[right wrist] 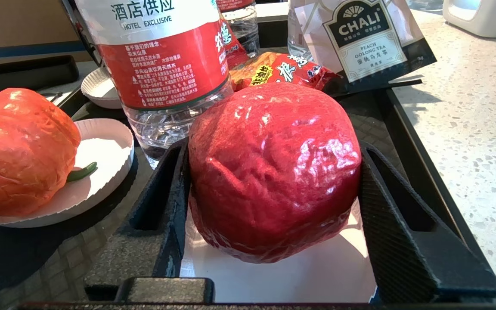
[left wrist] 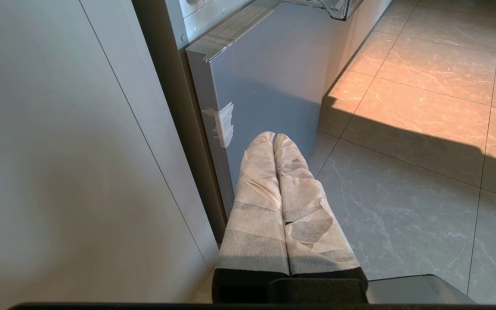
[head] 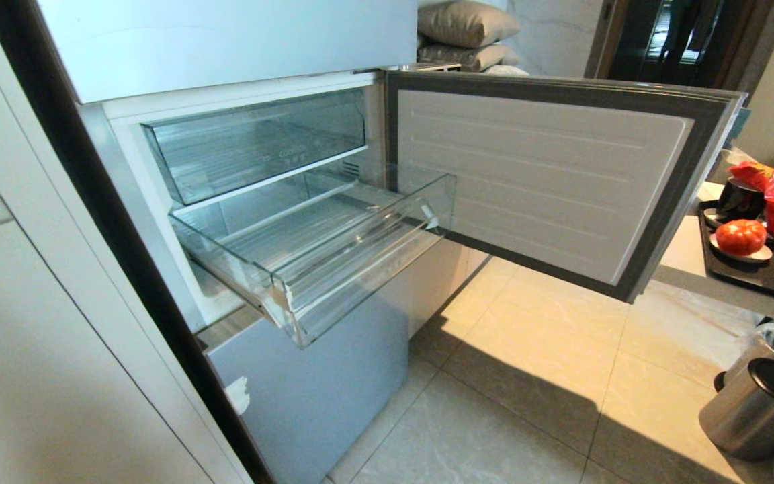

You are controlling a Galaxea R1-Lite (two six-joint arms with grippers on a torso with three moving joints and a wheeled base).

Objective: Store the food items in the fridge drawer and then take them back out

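Observation:
In the right wrist view my right gripper (right wrist: 274,148) has its black fingers (right wrist: 168,185) pressed on both sides of a glossy red food item (right wrist: 274,172), which rests on a white paper plate (right wrist: 317,271). Beside it, a second, orange-red food item (right wrist: 20,150) lies on another paper plate; it also shows at the right edge of the head view (head: 740,236). The fridge (head: 306,390) stands with its middle door (head: 541,181) swung open. Its clear fridge drawer (head: 367,269) is pulled out with nothing in it. My left gripper (left wrist: 274,137) is shut and parked low by the fridge's bottom panel.
A black tray (right wrist: 420,142) on a speckled counter holds a water bottle (right wrist: 166,64), a tea packet (right wrist: 364,38) and a red snack pack (right wrist: 278,71). A metal bin (head: 763,403) stands on the tiled floor below the counter. A white cabinet (head: 37,349) flanks the fridge.

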